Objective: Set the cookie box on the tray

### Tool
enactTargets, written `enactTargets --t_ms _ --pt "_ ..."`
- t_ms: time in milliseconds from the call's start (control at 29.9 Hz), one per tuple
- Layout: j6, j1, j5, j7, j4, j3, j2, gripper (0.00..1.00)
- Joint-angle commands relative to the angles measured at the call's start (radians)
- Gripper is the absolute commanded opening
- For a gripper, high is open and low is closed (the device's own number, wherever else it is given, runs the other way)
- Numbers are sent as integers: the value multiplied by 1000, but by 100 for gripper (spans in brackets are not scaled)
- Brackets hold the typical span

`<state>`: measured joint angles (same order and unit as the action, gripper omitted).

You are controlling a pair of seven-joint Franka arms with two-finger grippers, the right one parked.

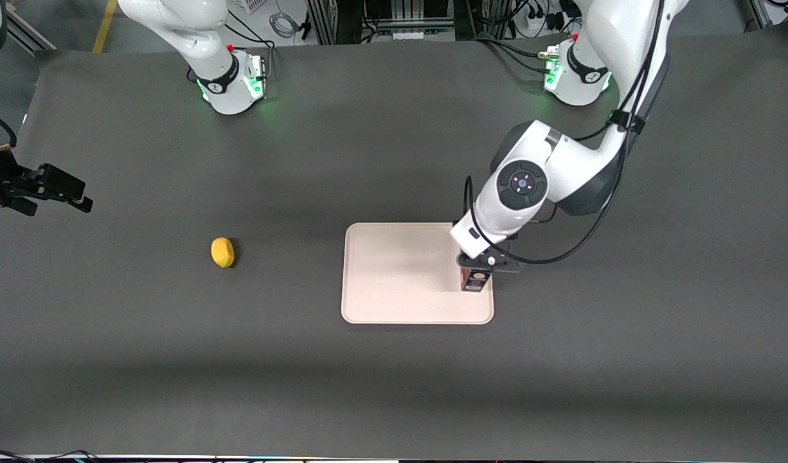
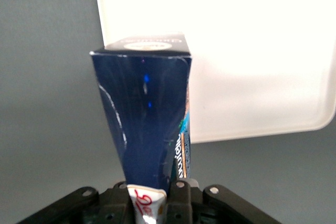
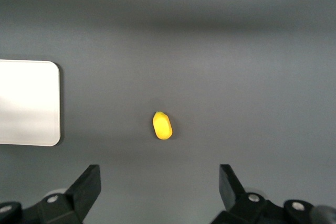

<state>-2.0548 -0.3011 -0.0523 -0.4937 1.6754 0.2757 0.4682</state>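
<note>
Pincer (image 1: 481, 265) clamps cookie box (image 1: 475, 280) over tray (image 1: 394, 283).

Box (image 1: 476, 280) upright in claw (image 1: 481, 262), over tray (image 1: 394, 276) edge toward working arm's end; lemon (image 1: 222, 252) on desk (image 1: 394, 386), toward parked arm's end.

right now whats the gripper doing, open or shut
Gripper: shut on the cookie box, holding it upright over the tray near its corner.
</note>
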Motion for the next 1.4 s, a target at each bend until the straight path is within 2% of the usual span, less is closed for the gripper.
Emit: enactTargets --t_ms 0,468,668,835,969,1102,1136,1369 --pt "-48 7 -35 -20 -57 2 70 21" --pt "-84 7 -37 -22 -75 2 138 21" --pt "-82 11 -37 -16 -82 2 144 30" --pt "-82 25 -37 9 -89 0 155 52" --pt "-82 30 -37 21 -91 0 158 79" --pt "-82 30 -37 18 -100 -4 159 94" --pt "-80 30 -37 17 -108 -4 161 97" --pt "28 31 -28 12 -190 -3 145 99"
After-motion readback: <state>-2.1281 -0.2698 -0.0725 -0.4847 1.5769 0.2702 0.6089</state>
